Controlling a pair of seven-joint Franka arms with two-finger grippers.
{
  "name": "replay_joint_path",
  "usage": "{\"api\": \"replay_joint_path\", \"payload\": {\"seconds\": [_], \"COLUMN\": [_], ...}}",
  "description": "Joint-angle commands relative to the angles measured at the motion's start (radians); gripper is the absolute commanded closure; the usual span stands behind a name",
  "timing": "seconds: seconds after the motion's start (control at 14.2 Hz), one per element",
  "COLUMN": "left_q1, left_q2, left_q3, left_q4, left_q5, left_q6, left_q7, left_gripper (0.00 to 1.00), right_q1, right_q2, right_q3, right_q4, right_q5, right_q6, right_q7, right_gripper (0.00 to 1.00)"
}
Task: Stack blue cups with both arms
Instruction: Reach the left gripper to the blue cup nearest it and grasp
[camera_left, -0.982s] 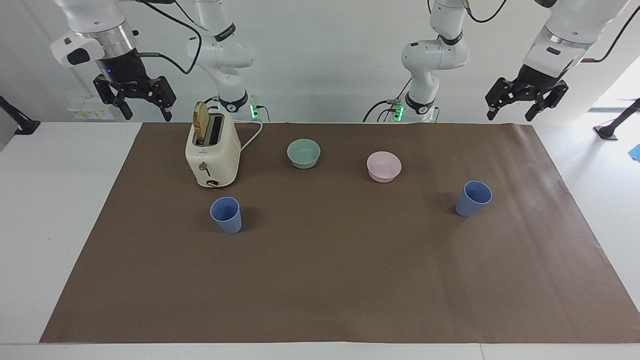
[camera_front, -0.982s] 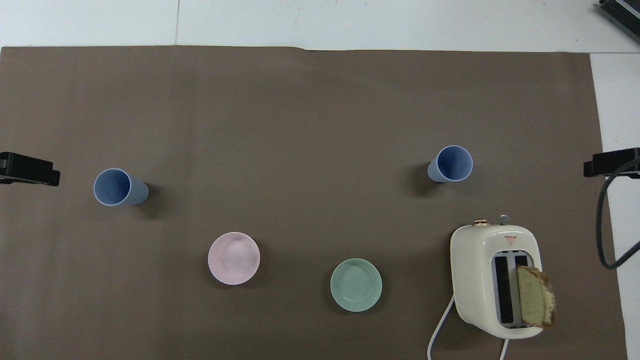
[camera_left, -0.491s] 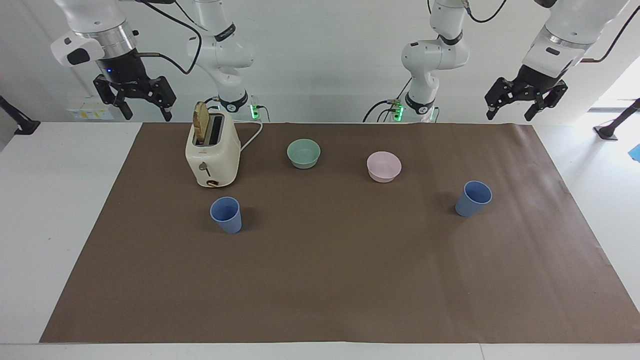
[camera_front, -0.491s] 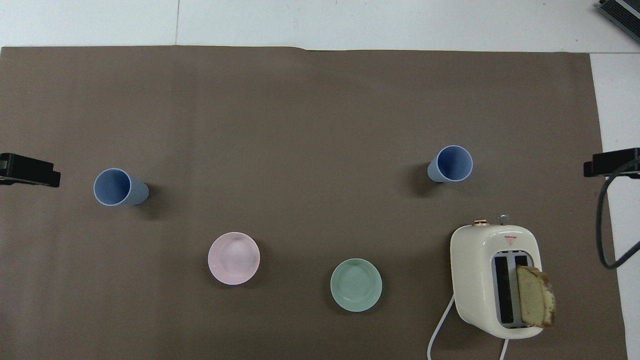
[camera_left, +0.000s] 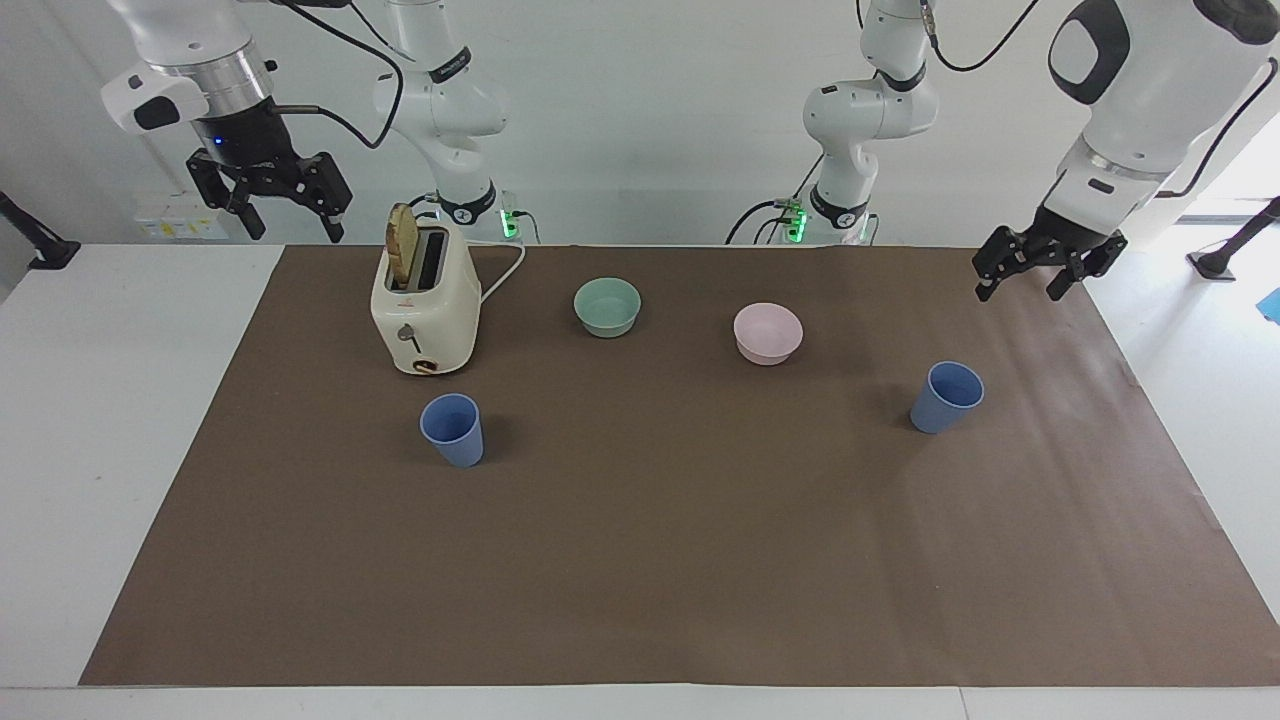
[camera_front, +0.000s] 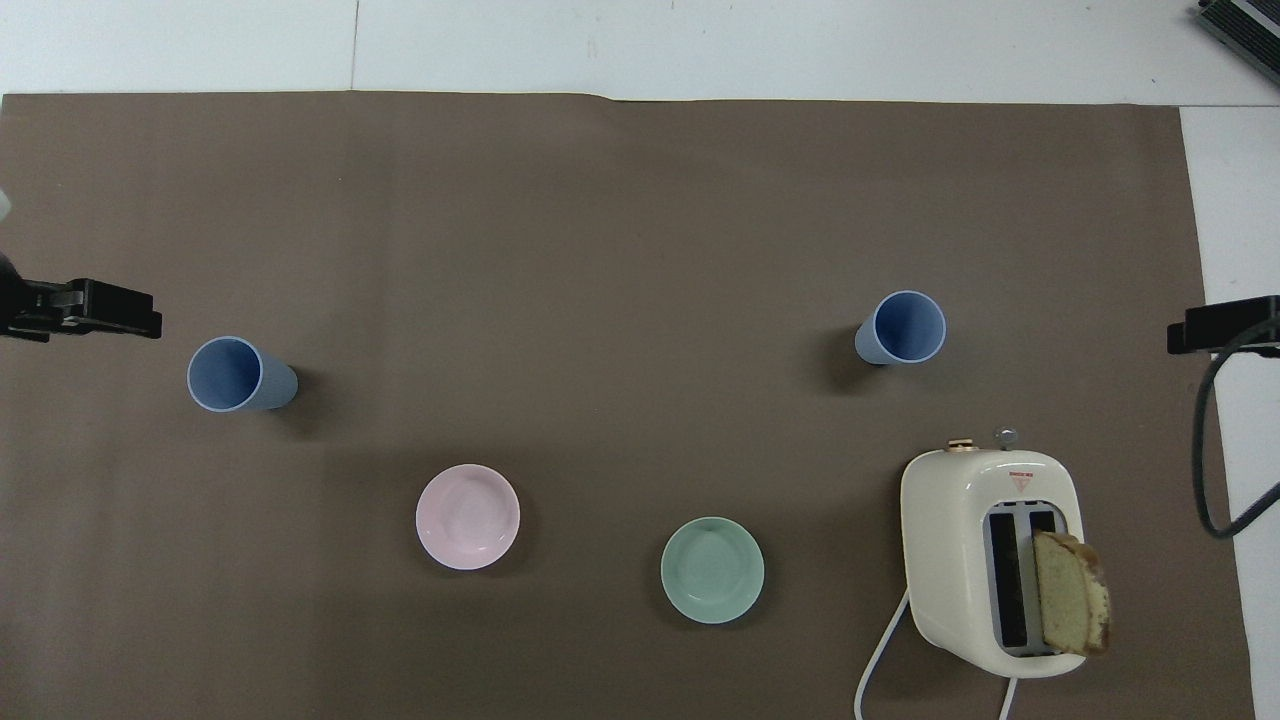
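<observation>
Looking across the table (camera_left: 120, 450), you have the whole task ahead of you: neither blue cup is lifted or stacked. One blue cup (camera_left: 452, 429) stands upright on the brown mat (camera_left: 650, 560), just farther from the robots than the toaster (camera_left: 425, 310), toward the right arm's end. The other blue cup (camera_left: 946, 396) stands well apart from it, toward the left arm's end. The green bowl (camera_left: 607, 306) and pink bowl (camera_left: 767, 333) sit between them, nearer the robots.

Your left gripper (camera_left: 1037, 272) hangs over the mat's side, fingers spread wide, holding nothing. Your right gripper (camera_left: 285, 205) waits raised beside the toaster, fingers likewise spread and empty.

Against the earlier frame, your left gripper has dropped lower and swung toward its cup; the right has barely moved.
</observation>
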Motion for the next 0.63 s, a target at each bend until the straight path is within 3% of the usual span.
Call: {"api": "replay_joint_path", "payload": {"seconds": [0.0,0.56], "left_q1": [0.04,0.103], "left_q2": [-0.007,0.027], "left_q3": [-0.004,-0.006], "left_q4": [-0.133,-0.407], "left_q5": [-0.004,-0.005], "left_q6": [0.148,0.424], "left_q7": [0.006,0.078], "left_gripper": [0.0,0.0], "right_q1": [-0.001,-0.001], "right_q2": [-0.009,-0.009], "right_q3": [-0.003,-0.003], "right_q4": [-0.007,-0.007], "right_q5": [0.01,0.01], "right_q6": [-0.008,-0.008], "right_q7": [-0.006,-0.006], "right_gripper": [0.0,0.0]}}
